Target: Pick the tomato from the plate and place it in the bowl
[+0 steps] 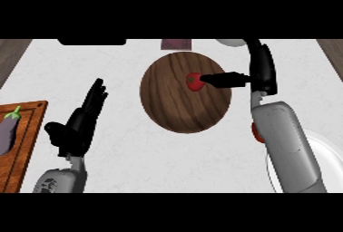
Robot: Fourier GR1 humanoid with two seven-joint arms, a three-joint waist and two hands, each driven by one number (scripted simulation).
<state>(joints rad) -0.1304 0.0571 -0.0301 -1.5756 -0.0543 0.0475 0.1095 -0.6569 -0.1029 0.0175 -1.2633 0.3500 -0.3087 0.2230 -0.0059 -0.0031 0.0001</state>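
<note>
At the thumb tip of the right hand (234,79), a small red tomato (194,81) with a green stalk; looks released there, the fingers pointing away from it, most of its red skin showing beyond the tip; directly beneath hand and tomato, a round wooden bowl (181,108), dark brown with visible grain; reaches in over the bowl's far right side, grey forearm trailing back toward the lower right; behind that hand, under and beside its forearm, the curved rim of a white plate (326,149), mostly hidden by the arm; close against the forearm on the bowl side, a small red shape (256,132), too covered to name.

Well off to the other side of the bowl from the right hand, the left hand (80,118); rests open, fingers straight and pointing up, holding nothing; beyond the left hand, at the outer edge, a wooden cutting board (26,149) with a purple eggplant (7,131) lying on it.

Judged from this: lifting from the plate and carrying across appear done, with the tomato now at the bowl; it already lies on the wood; left to do, seemingly, only drawing the hand clear.
</note>
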